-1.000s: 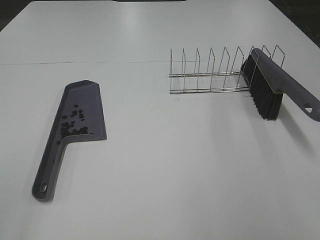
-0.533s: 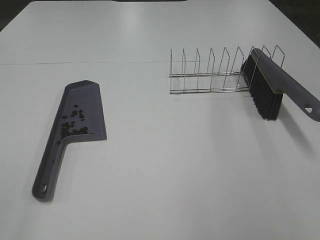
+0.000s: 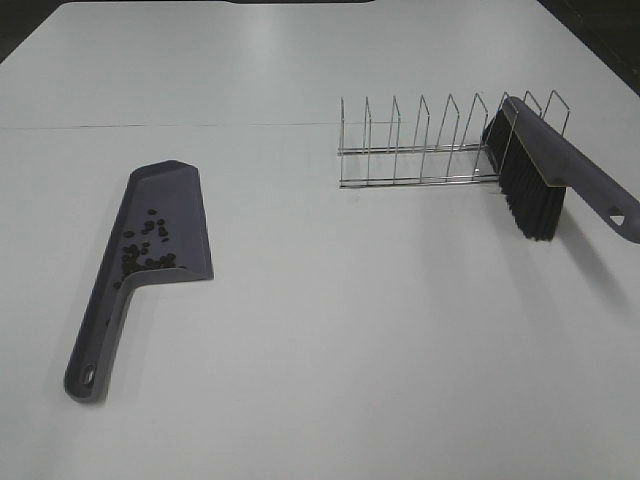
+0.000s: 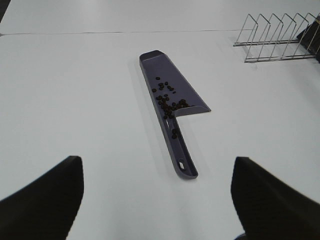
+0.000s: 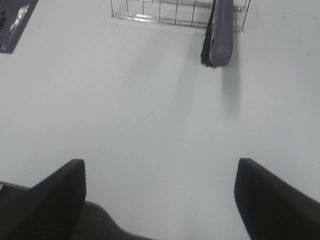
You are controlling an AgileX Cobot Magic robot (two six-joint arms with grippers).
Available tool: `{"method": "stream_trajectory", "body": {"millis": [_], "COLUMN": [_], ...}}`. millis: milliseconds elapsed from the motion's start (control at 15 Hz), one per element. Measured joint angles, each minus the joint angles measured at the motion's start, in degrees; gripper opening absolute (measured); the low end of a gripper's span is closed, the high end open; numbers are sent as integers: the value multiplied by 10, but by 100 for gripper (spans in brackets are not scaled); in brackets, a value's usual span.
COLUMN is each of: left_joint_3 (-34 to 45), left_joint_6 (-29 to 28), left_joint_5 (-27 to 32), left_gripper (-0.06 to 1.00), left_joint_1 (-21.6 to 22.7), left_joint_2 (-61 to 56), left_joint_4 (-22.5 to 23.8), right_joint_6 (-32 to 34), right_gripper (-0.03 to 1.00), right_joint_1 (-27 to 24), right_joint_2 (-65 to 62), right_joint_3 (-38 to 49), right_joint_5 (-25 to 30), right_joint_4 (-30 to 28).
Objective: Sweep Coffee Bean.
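1. Broadly, the white table (image 3: 320, 380) is filling the whole overhead view, with a thin seam line running across it toward twelve o'clock.
2. Next, the wire rack (image 3: 420, 140) is standing at about one o'clock from the table's middle, its row of upright loops running sideways.
3. Leaning on the rack's right end, the brush (image 3: 560, 165) is resting with its grey-purple back up and its black bristles (image 3: 528, 195) pointing down at the table, the handle reaching out toward three o'clock.
4. Over at nine o'clock, the purple dustpan (image 3: 170, 200) is lying flat, well apart from the rack, its handle trailing toward seven o'clock.
5. Inside the pan, the coffee bean (image 3: 148, 250) is sitting as a loose scatter, bunching near the pan's rear wall where the handle begins; a few are lying in the handle's channel in the left wrist view.
6. Lastly, the left gripper (image 4: 157, 200) is hanging above the table with its fingers spread wide and nothing between them, and the right gripper (image 5: 160, 200) is doing likewise, jaws apart and empty.
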Motion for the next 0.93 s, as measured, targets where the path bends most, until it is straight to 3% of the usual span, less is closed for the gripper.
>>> {"method": "stream_trajectory", "body": {"millis": [533, 933], "left_joint_3": [1, 1], "left_joint_6": [3, 6], "left_joint_5": [-1, -1], "left_gripper": [74, 74], "left_joint_1": [7, 146], "left_joint_2": [0, 0], "left_joint_4": [0, 0], "right_joint_6": [-5, -5], "right_gripper": [72, 72], "right_joint_1": [0, 0], "right_joint_2": [-9, -9], "right_joint_3": [0, 0], "right_joint_5": [0, 0], "right_joint_4": [0, 0]}}
